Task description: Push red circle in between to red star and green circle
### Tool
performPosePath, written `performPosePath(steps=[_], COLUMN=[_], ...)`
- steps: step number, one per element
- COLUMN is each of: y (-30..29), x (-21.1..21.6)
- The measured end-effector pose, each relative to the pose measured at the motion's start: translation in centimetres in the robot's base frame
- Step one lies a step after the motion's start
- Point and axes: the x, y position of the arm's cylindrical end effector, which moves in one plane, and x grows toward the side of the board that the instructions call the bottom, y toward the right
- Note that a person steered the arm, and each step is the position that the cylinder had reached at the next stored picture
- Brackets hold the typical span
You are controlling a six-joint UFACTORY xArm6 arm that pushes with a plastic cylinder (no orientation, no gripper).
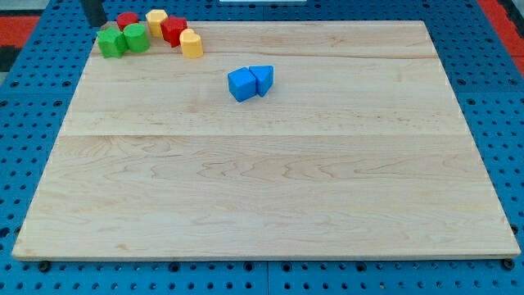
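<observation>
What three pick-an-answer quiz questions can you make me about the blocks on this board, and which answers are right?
1. Where is my tip?
A. At the view's top left, just above the leftmost green block
B. In the middle of the board
C. At the view's bottom right

2. How many blocks are yellow?
A. One
B. Two
C. Four

3. How do the blue ones sit?
A. Far apart
B. One on top of the other
C. Side by side, touching

Answers:
1 A, because the dark rod ends right by that green block at the cluster's left end.
2 B, because there is an upper yellow block and a lower yellow block, and no more.
3 C, because the bigger blue block and the smaller blue block show no gap between them.
</observation>
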Motion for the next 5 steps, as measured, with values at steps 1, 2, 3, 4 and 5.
performPosePath(steps=[1,2,3,4,5], y=[3.6,6.9,6.9,6.9,8.7], x=[0.1,0.0,0.0,0.2,0.3])
